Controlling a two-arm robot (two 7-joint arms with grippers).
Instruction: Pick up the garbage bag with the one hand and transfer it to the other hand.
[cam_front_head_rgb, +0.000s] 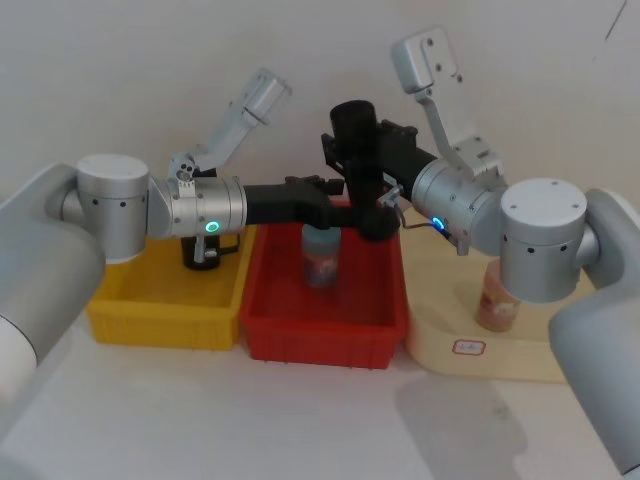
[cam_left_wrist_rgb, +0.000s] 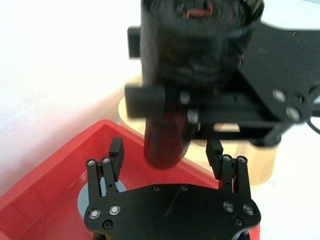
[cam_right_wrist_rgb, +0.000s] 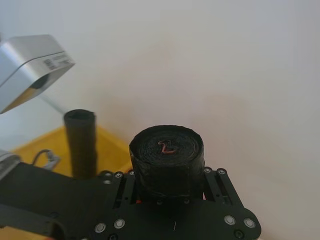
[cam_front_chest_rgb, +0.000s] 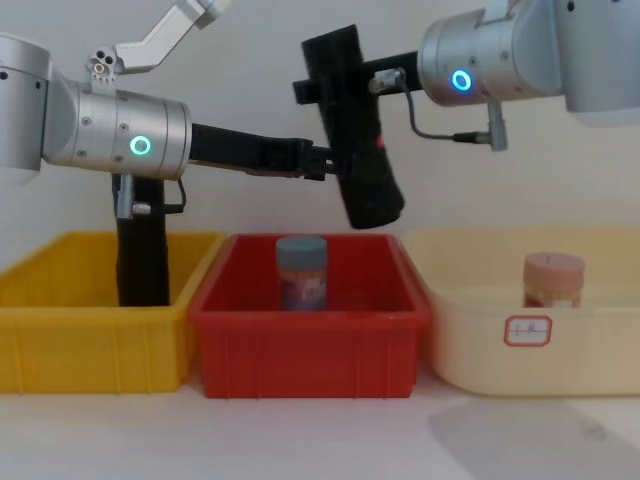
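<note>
Claw of the right arm grips the garbage bag, tilted above the red bin. Left claw, stretched level beside it, gapes released.

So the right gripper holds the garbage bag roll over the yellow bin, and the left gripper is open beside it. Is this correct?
Only the bin is wrong. In the chest view the garbage bag roll hangs over the red bin. The right gripper does hold it, and the left gripper is open beside it.
</note>
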